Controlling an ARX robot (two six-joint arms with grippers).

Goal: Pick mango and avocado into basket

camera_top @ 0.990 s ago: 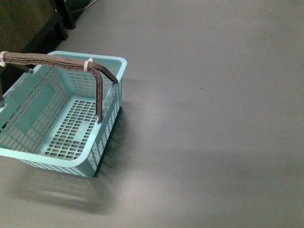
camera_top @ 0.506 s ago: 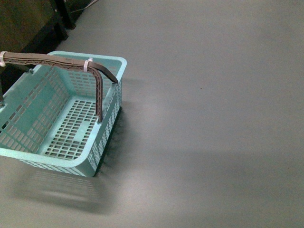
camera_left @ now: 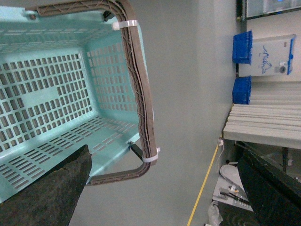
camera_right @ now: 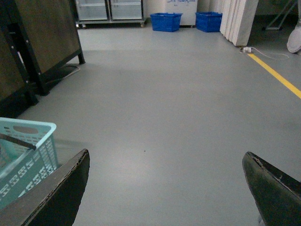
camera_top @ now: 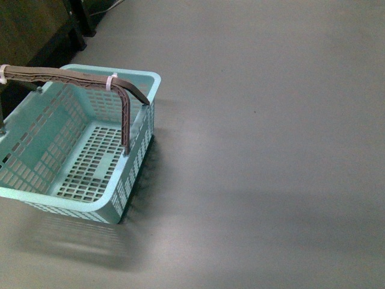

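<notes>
In the front view, the basket (camera_top: 135,171) sits on the smooth grey floor (camera_top: 271,150) to my left. It is pale teal plastic and rectangular, with slots cut in its walls and bottom. Ribbed brown handles (camera_top: 72,76) arch over it, bound by white zip ties (camera_top: 112,82).

In the left wrist view, my left gripper (camera_left: 163,157) looks down into the basket, its dark, rough-faced fingers (camera_left: 51,188) spread wide.

In the right wrist view, my right gripper (camera_right: 164,157) gapes too, over floor near the basket's corner. Blue crates (camera_right: 165,21) stand far off.
</notes>
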